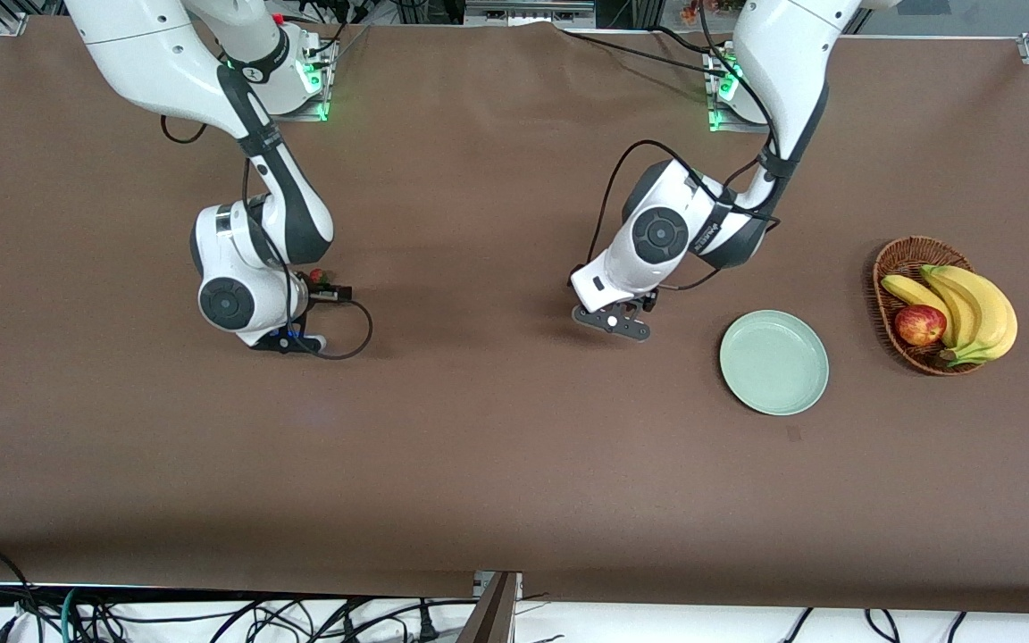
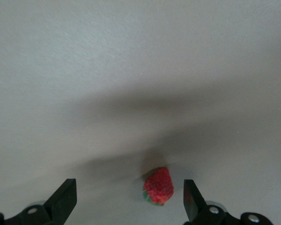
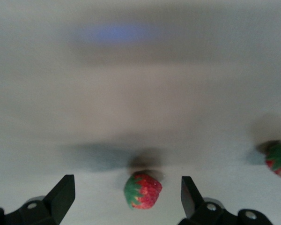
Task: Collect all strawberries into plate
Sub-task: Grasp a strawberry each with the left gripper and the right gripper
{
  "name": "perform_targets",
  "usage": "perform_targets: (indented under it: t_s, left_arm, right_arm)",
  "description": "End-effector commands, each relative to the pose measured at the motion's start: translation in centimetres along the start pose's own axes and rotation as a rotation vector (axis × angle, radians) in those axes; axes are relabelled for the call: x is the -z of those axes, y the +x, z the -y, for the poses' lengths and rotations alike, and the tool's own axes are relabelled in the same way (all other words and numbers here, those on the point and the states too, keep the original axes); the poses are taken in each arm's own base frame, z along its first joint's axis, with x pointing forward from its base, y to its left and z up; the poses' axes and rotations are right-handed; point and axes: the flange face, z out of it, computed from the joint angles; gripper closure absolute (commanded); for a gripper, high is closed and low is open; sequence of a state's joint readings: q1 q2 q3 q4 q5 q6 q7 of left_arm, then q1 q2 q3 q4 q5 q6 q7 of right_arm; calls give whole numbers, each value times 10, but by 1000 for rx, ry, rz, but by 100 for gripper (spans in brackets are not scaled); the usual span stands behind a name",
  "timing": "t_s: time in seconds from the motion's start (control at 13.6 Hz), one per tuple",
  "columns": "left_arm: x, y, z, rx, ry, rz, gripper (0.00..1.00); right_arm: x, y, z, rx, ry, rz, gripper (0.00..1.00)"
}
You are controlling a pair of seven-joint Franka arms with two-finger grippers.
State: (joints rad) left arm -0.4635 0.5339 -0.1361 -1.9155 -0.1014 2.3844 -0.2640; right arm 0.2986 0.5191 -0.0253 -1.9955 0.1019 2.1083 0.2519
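My left gripper is open and low over the table's middle. In the left wrist view a strawberry lies on the table between my open fingers, closer to one of them. My right gripper is open and low near the right arm's end. A strawberry lies between its fingers, and a second strawberry lies off to one side. One strawberry shows beside the right hand in the front view. The mint-green plate holds nothing and lies toward the left arm's end.
A brown wicker basket with bananas and a red apple stands beside the plate, closer to the left arm's end. A black cable loops by the right hand.
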Motion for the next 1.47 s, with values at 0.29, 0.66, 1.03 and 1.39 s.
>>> perform_targets:
  t_s: [0.29, 0.66, 1.03, 1.39]
  left_arm:
    - [-20, -24, -27, 92, 1, -34, 0]
    - [-42, -24, -26, 43, 40, -33, 0]
    - [-42, -24, -27, 23, 50, -45, 61]
    - [-38, -25, -24, 16, 69, 2, 93]
  right_arm:
    - [-6, -30, -11, 16, 1, 0, 0]
    - [-5, -30, -12, 15, 2, -3, 48]
    - [-6, -25, -13, 12, 7, -15, 45]
    - [-9, -20, -14, 19, 1, -42, 46]
